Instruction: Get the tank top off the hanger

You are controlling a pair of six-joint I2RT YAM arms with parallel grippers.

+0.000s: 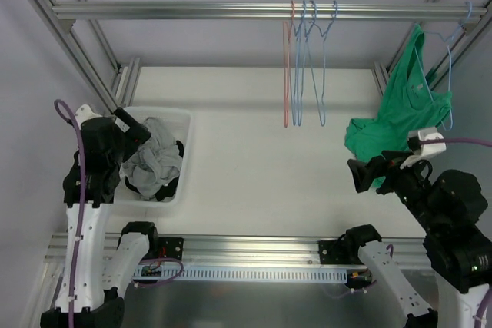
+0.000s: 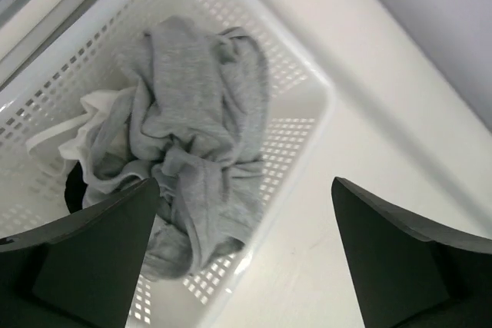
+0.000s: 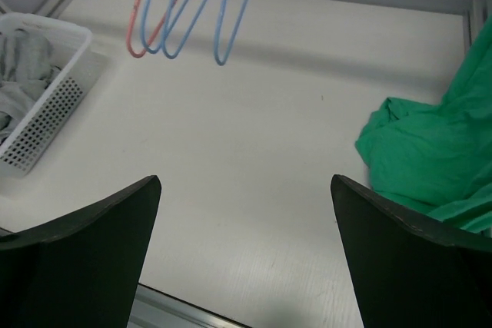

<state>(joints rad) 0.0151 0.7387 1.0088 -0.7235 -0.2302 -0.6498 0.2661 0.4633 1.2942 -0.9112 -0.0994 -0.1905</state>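
Hanging from its hanger (image 1: 448, 74), hem on the table (image 1: 254, 167), the tank top (image 1: 403, 105) is not yet off; the left gripper (image 2: 246, 183) and right gripper (image 3: 246, 179) are open, empty.

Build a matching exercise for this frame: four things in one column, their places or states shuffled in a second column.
1 green tank top
2 grey garment
3 red hanger
4 left arm's fingers

A bare on the rail
B spread open above the white basket
C hanging at the rail's right end, lower part on the table
D heaped in the basket

Pairs: 1-C, 2-D, 3-A, 4-B.
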